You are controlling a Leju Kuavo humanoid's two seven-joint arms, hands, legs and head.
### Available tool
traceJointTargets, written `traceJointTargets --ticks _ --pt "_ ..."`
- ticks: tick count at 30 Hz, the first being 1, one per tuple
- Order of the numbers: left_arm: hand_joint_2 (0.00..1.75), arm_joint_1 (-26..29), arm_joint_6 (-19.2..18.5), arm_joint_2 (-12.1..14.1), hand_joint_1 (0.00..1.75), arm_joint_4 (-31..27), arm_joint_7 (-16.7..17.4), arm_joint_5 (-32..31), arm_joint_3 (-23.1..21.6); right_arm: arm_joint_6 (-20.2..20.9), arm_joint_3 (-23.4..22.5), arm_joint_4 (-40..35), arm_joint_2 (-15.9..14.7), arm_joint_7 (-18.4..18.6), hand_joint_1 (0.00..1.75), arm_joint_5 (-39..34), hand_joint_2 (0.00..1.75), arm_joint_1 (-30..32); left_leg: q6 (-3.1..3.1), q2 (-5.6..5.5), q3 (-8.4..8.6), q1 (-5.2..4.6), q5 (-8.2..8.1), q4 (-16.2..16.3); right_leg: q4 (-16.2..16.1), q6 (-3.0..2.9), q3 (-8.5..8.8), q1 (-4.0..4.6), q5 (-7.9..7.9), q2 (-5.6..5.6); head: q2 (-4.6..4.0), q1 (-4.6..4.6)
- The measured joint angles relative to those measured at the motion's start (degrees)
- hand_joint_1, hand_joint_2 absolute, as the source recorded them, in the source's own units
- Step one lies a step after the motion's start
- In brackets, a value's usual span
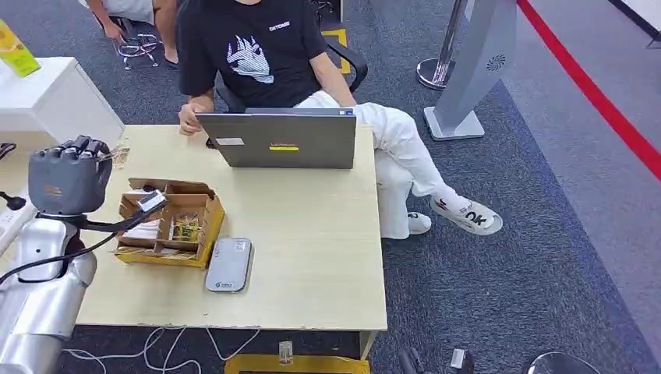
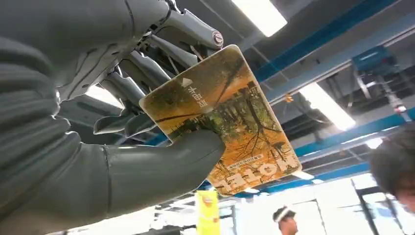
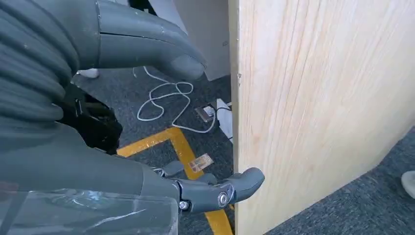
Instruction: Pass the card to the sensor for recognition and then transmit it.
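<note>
The left hand (image 1: 68,178) is raised at 9 o'clock of the table (image 1: 312,234), pinching the card (image 2: 222,117) (orange, tree-printed) between thumb and fingers. The right hand (image 3: 122,122) hangs beside the table edge, fingers apart, holding nothing. The sensor (image 1: 229,265) lies at 3 o'clock of the box (image 1: 167,224), touching it.

Evenly and brightly lit from overhead; soft, short shadows under the laptop (image 1: 284,140) and cardboard box (image 1: 167,224) on the table (image 1: 312,257). Head view sharp, no glare. Left wrist view strongly backlit by ceiling light strips (image 2: 325,105), blown out white; background people blurred. Right wrist view clear, near hand (image 3: 147,186) slightly soft.
</note>
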Motion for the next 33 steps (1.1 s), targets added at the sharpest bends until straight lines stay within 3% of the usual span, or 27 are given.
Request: traceJointTargets --ticks 3,7,13,26,33 --pt "1.75 2.9 -1.61 -3.04 1.75 -1.99 -2.58 2.14 -1.7 0.0 0.0 0.0 0.0 -0.31 0.0 -0.55 1.75 0.01 0.03 -0.01 0.0 -0.08 -0.02 0.0 -0.03 0.01 0.02 -0.07 0.0 -0.01 0.0 0.0" --pt "1.75 7.8 -4.65 -6.86 1.75 -4.33 -3.44 2.71 -6.23 0.11 0.0 0.0 0.0 -0.7 0.0 -1.31 1.75 0.07 0.14 0.04 -0.01 -0.19 -0.1 0.01 -0.04 0.04 -0.02 -0.17 0.0 0.04 0.0 0.0" --pt "1.75 11.47 -9.66 -9.16 1.75 -4.53 -2.76 1.29 -11.56 0.09 0.0 -0.02 -0.02 -1.03 0.0 -1.86 1.75 0.41 0.16 0.03 -0.01 -0.18 -0.11 0.0 -0.04 0.05 -0.02 -0.16 -0.02 0.02 0.0 0.0" --pt "1.75 12.11 -11.67 -9.71 1.75 -4.51 -2.08 1.91 -14.51 0.02 0.04 -0.04 -0.09 -1.14 0.0 -1.99 1.75 0.65 0.16 0.03 -0.02 -0.19 -0.11 0.0 -0.04 0.06 0.0 -0.17 -0.02 0.02 0.0 0.0" --pt "1.75 11.19 -18.65 -8.9 1.75 -2.49 -2.1 4.03 -15.59 0.06 0.68 -0.07 -0.09 -1.14 0.0 -2.56 1.75 0.64 0.16 0.03 -0.01 -0.18 -0.11 0.0 -0.03 0.06 -0.01 -0.16 -0.02 0.02 0.0 -0.02"
